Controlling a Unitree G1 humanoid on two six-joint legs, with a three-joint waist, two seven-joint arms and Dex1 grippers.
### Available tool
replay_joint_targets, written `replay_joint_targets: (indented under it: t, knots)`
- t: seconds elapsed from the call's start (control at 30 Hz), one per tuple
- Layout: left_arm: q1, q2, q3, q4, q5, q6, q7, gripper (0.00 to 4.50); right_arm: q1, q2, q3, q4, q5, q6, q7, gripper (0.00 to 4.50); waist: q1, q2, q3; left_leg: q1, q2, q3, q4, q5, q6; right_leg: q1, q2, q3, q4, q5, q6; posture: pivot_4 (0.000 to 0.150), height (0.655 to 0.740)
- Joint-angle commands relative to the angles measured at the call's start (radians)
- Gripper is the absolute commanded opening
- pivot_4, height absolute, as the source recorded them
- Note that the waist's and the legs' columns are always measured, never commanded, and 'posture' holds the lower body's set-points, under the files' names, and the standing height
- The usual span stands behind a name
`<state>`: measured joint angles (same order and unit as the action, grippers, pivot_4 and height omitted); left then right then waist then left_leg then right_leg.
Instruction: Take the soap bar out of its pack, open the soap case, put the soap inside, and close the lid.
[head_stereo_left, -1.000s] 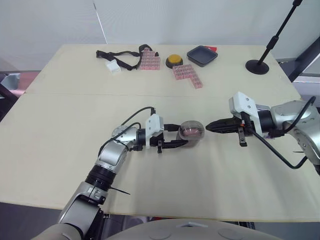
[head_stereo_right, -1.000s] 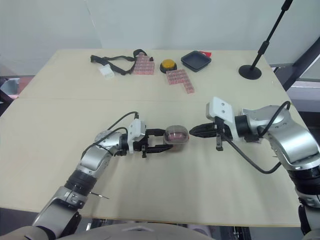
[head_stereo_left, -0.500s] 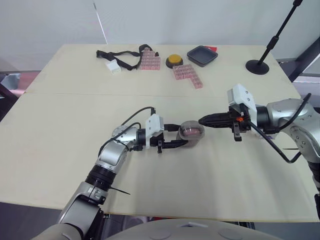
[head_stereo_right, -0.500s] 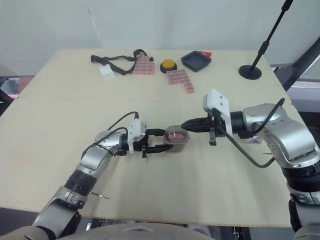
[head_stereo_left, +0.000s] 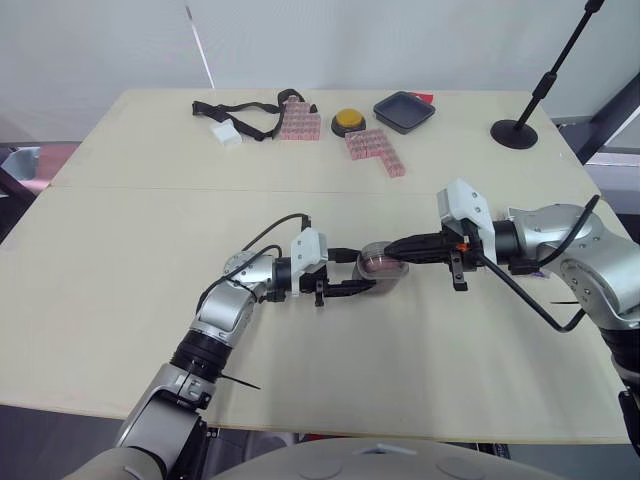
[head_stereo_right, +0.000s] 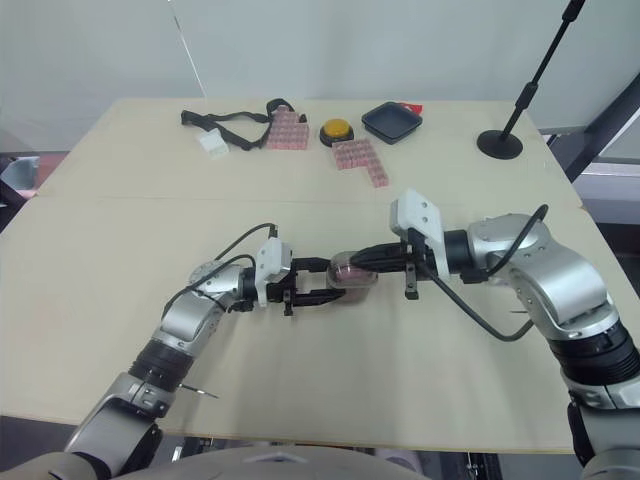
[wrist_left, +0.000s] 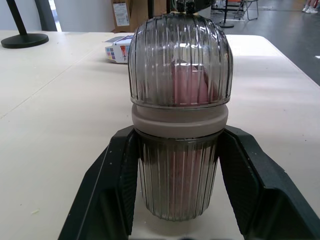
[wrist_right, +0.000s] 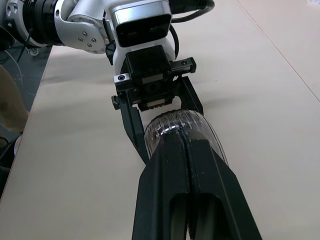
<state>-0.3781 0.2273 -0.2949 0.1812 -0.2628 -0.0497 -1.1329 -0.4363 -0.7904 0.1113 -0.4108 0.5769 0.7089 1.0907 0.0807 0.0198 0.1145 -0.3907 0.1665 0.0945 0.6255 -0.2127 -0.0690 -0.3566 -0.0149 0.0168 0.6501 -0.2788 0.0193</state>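
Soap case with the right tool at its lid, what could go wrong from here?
The right tool, fingers shut, meets the soap case on its rounded, ribbed lid, so it might slide off rather than seat it. The left tool grips just the lower half, so a sideways push could twist the case out.

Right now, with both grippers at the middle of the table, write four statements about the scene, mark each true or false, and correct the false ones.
1. The left gripper grips the soap case between its two fingers. True.
2. The right gripper has its fingers spread wide apart. False: they are pressed together, with the tip at the case's lid.
3. The soap case is empty. False: a pink soap bar shows through its ribbed clear wall.
4. A yellow button sits next to a dark tray at the far side of the table. True.
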Motion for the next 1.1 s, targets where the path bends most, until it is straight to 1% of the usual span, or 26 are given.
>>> replay_joint_targets:
  t: [0.03,0.6,0.77,0.87,0.97,1.1]
  knots:
    - [0.004,0.005,0.000,-0.020,0.005,-0.006,0.008,1.87,0.013,-0.013,0.030,0.001,-0.032,-0.001,-0.006,0.04,0.000,0.000,0.000,0.000,0.000,0.000,0.000,0.000,0.000,0.000,0.000,0.000,0.000,0.000,0.000,0.150,0.7400]
    - [0.006,0.005,0.001,-0.020,0.004,-0.008,0.012,1.87,0.000,-0.001,0.107,0.038,-0.071,-0.012,-0.024,0.04,-0.002,0.000,0.000,0.003,0.000,0.000,0.000,0.000,0.000,0.005,0.000,0.000,0.000,0.000,0.000,0.150,0.7400]
    - [0.009,0.009,0.005,-0.024,0.001,-0.003,0.014,1.87,0.004,0.014,0.057,0.041,-0.049,-0.031,-0.046,0.04,-0.003,0.000,0.000,0.009,0.000,0.000,-0.001,0.000,0.000,0.006,0.000,0.000,-0.001,0.000,0.000,0.150,0.7400]
    - [0.008,0.014,0.008,-0.025,-0.003,0.002,0.014,1.87,0.004,0.032,-0.046,0.049,0.011,-0.016,-0.082,0.04,-0.003,0.000,0.000,0.009,0.000,0.000,-0.001,0.000,0.000,0.006,0.000,0.000,-0.001,0.000,0.000,0.150,0.7400]
    - [0.007,0.017,0.013,-0.027,-0.012,0.018,0.012,1.87,0.027,0.026,-0.127,0.040,0.028,-0.038,-0.097,0.86,-0.001,0.000,0.000,0.008,0.000,0.000,-0.001,0.000,0.000,0.005,0.000,0.000,-0.001,0.000,0.000,0.150,0.7400]
    - [0.005,0.022,0.018,-0.038,-0.031,0.054,0.007,1.87,0.101,0.005,-0.217,0.025,0.039,-0.079,-0.072,2.22,0.000,0.000,0.000,0.007,0.000,0.000,-0.003,0.000,0.000,0.004,0.000,0.000,-0.003,0.000,0.000,0.150,0.7400]
